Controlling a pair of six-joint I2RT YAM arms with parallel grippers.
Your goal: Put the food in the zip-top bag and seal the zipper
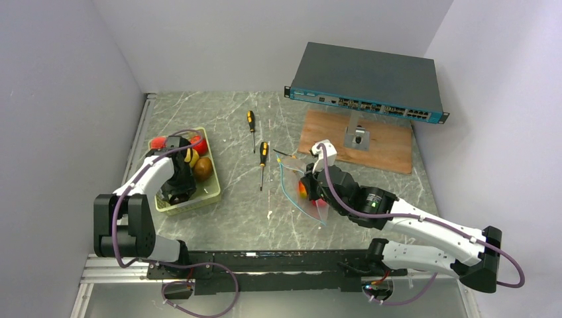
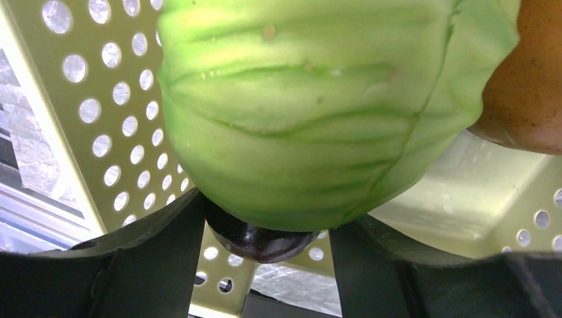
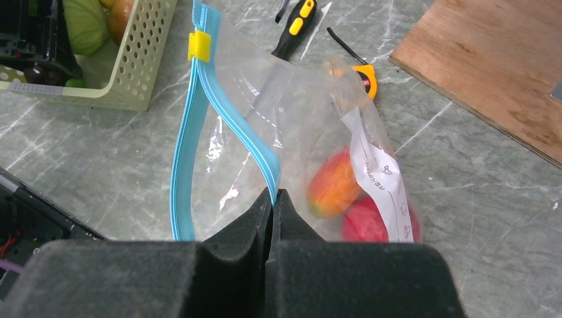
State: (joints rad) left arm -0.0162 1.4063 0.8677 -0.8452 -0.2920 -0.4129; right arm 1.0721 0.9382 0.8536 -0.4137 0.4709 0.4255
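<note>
Your left jaws were down in the tray (image 1: pixel 211 193) at 9 o'clock on the counter (image 1: pixel 238 212), and from above the arm hid most of what lay under it. At the wrist, a green toy (image 2: pixel 305 112) filled the upper middle of the view, cut off at the top. The jaws stood well apart on either side of its lower end, and you could not tell whether they pressed it. A dark lump (image 2: pixel 262 242) showed beneath it, too little to name, and a brown fruit (image 2: pixel 523 86) was cropped at 3 o'clock.

Your right jaws were pinched tight on the zipper (image 3: pixel 232 112), holding the bag (image 3: pixel 291 119) just toward 3 o'clock from the counter's middle, its mouth gaping. Inside lay an orange fruit (image 3: pixel 331 185) and a red fruit (image 3: pixel 368 222), the latter partly behind a white label (image 3: pixel 381 179). A tape measure (image 3: pixel 364 76) beyond the bag was partly hidden by the plastic.
</note>
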